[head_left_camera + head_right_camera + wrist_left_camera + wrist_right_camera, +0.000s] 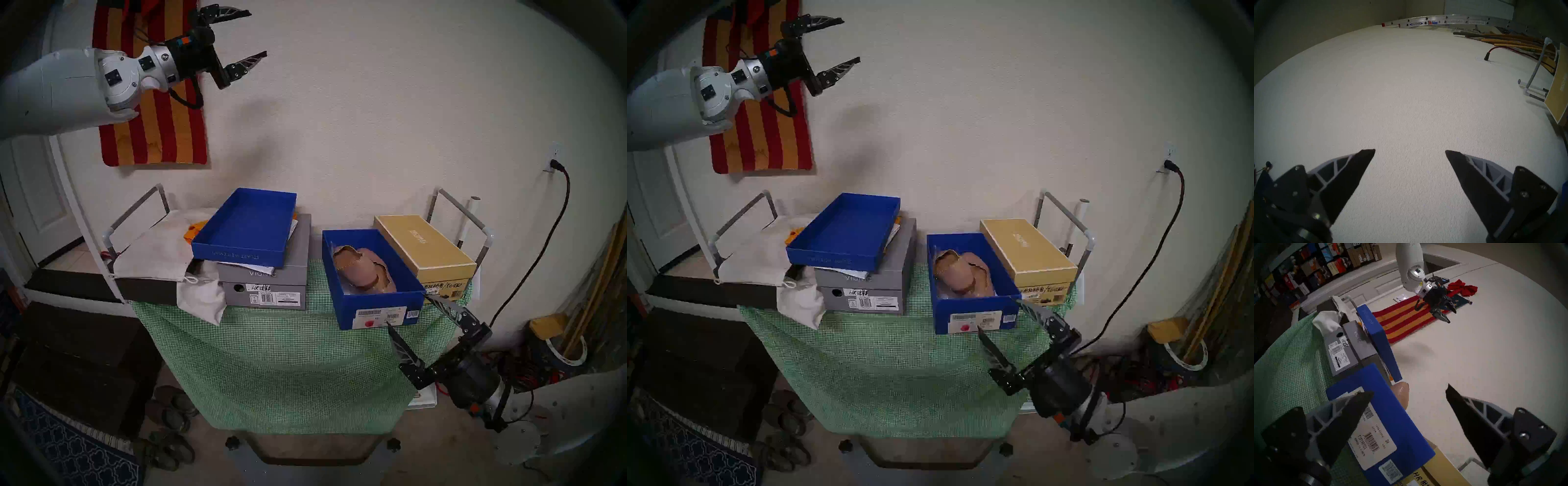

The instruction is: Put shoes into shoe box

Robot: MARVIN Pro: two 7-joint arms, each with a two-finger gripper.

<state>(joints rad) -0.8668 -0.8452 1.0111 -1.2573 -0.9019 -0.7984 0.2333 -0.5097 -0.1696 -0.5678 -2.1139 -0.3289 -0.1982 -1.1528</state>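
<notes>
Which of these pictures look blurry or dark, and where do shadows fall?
Head views: sharp, dim toward the floor, soft arm shadow on the wall. Left wrist view: left gripper slightly smeared at the left finger. Right wrist view: shoe box crisp, shelves dark.

Two beige-pink shoes point(362, 271) counted in one deep blue shoe box point(376, 314), one blue lid point(246, 228), one gray box point(268, 288), one tan box point(425, 249), two white cloth bags point(159, 246) seen.

Left arm stretched across the upper left of the head view, left gripper point(258, 33) held high with jaws spread wide and nothing between them. Right gripper point(406, 310) down at lower right, angled up-left, jaws wide apart and empty too.
</notes>
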